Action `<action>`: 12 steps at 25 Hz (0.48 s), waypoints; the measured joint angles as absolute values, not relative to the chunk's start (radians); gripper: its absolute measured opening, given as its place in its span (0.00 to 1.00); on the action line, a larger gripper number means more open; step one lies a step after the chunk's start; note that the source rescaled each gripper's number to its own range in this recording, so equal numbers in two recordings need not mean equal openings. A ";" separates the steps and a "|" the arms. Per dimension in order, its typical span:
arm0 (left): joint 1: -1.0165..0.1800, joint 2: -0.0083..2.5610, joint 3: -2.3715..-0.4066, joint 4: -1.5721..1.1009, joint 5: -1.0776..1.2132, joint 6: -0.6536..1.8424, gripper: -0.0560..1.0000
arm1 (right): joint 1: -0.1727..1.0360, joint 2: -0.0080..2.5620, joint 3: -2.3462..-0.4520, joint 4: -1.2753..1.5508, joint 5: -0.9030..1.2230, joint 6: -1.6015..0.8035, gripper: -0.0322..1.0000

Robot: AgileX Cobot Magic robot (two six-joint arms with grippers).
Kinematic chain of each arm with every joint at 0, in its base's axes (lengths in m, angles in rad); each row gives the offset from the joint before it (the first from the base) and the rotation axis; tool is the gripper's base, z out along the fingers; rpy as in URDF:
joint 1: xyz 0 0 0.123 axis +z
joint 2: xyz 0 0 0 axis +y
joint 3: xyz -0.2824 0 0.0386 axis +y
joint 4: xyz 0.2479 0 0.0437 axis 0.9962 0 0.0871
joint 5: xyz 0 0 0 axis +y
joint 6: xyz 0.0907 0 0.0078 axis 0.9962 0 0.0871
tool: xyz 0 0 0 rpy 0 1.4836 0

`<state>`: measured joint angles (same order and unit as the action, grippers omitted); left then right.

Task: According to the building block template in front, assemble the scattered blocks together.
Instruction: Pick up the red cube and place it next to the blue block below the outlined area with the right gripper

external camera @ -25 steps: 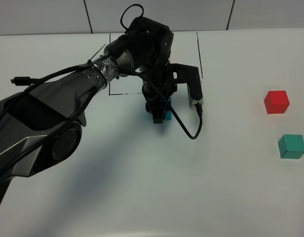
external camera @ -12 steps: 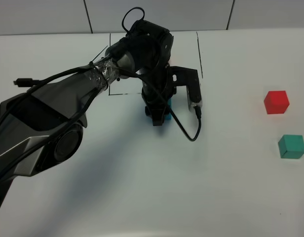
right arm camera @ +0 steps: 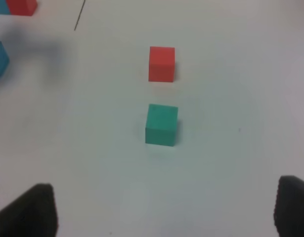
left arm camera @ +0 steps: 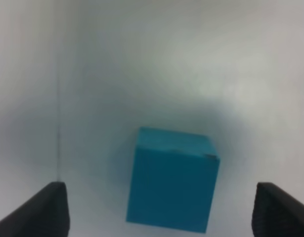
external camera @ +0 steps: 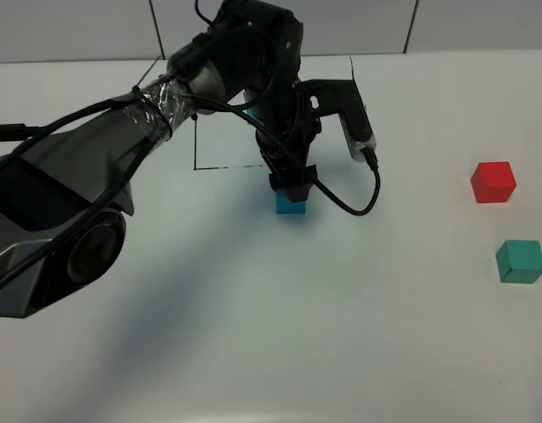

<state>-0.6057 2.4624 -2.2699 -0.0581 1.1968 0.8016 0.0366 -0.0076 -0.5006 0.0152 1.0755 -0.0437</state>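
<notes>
L gripper (external camera: 289, 181) has let go & risen, jaws apart over blue cube (external camera: 290, 205) by black outline (external camera: 226, 166) edge. R gripper (right arm camera: 166, 210) apart, empty; open table (external camera: 403, 291) btwn blue cube & red cube (external camera: 493, 181), green cube (external camera: 520, 261).

Bright, even light; close blue cube (left arm camera: 171, 182) blurry.

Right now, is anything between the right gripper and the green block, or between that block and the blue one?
Nothing visible does. Only bare table lies between the open right gripper and the green block; the red block sits beyond it. Bare table also runs to the blue block, but the open left gripper hangs over it.
</notes>
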 joint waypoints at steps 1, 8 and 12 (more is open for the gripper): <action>-0.601 2.447 -2.270 -0.059 1.197 0.776 0.92 | 0.037 -0.008 -0.501 0.015 1.075 -0.044 0.82; -0.558 2.366 -2.270 -0.028 1.198 0.557 0.92 | 0.037 -0.008 -0.501 0.015 1.075 -0.044 0.82; -0.532 2.328 -2.270 0.036 1.197 0.420 0.92 | 0.037 -0.008 -0.501 0.015 1.075 -0.044 0.82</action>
